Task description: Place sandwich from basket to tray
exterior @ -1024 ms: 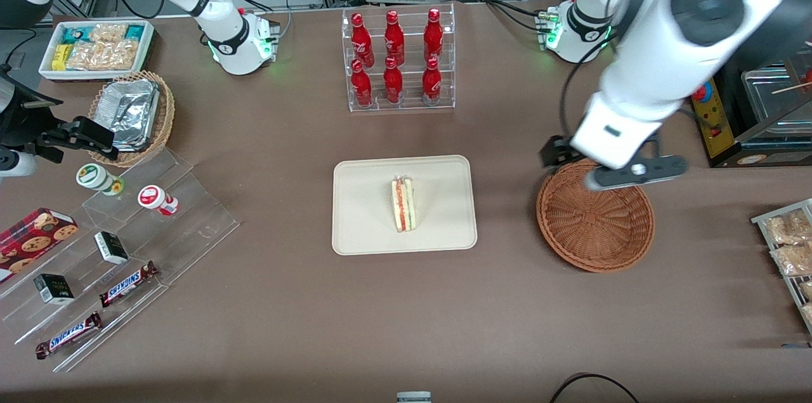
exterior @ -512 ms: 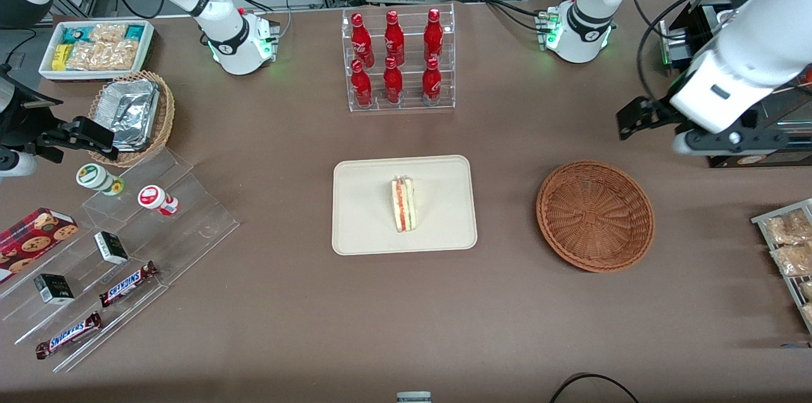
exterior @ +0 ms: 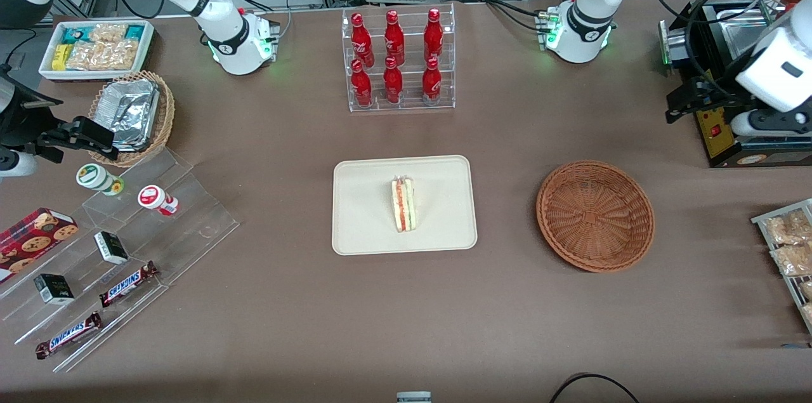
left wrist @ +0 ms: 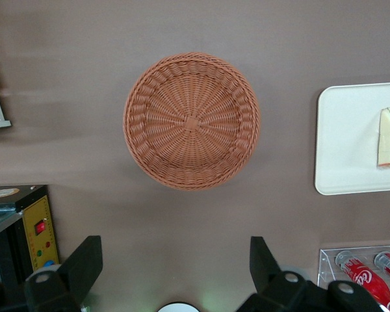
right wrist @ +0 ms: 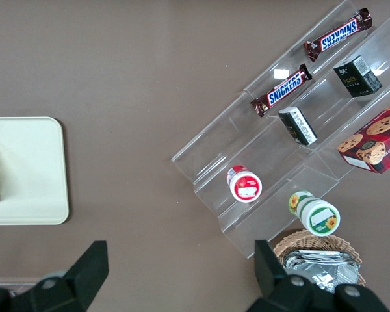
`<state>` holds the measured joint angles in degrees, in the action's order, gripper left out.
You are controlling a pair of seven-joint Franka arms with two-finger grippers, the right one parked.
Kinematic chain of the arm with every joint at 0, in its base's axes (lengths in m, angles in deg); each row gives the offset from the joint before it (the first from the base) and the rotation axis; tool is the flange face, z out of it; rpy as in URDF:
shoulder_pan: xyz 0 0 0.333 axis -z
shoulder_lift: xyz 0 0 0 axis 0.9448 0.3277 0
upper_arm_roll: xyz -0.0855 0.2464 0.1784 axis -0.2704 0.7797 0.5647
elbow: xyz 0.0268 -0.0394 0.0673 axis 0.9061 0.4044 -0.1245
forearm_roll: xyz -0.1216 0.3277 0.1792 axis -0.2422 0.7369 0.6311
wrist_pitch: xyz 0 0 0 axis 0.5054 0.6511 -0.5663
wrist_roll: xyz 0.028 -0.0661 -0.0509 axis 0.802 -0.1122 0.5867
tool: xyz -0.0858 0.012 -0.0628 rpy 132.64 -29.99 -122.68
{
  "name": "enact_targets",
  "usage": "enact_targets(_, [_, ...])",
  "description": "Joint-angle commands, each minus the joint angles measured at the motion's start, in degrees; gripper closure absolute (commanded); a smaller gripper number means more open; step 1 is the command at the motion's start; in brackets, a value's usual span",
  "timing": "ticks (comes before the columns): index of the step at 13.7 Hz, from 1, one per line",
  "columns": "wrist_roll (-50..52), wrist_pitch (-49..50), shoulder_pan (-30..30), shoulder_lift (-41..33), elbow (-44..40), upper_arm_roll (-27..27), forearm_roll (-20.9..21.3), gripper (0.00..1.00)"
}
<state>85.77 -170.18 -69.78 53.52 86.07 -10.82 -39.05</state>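
Pale bread wedge on the tray

Tan-crusted, the sandwich (exterior: 403, 204) lies near the middle of the cream tray (exterior: 361, 231). Beside the tray, toward the working arm's end of the worktop (exterior: 406, 314), the wicker basket (exterior: 595, 216) holds nothing. High above that end, the gripper (left wrist: 175, 273) hangs with fingers (left wrist: 84, 263) spread wide, grasping nothing.

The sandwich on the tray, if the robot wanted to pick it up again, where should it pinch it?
Probably from straight above, fingers closing on the two flat bread faces of the sandwich, which stands on edge on the tray with striped filling upward. The gripper is open and empty, high above the table, farther from the front camera than the basket.
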Motion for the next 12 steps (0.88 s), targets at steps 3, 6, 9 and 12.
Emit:
enact_targets(3, [-0.3,0.9,1.2,-1.4,-0.1,1.8,5.0,0.00])
enact_targets(6, [-0.8,0.7,1.1,-1.2,-0.4,1.9,4.7,0.00])
enact_targets(9, [-0.6,0.9,0.8,-0.3,-1.3,1.9,4.5,0.00])
enact_targets(12, [-0.4,1.1,0.5,0.0,-1.5,1.8,4.3,0.00])
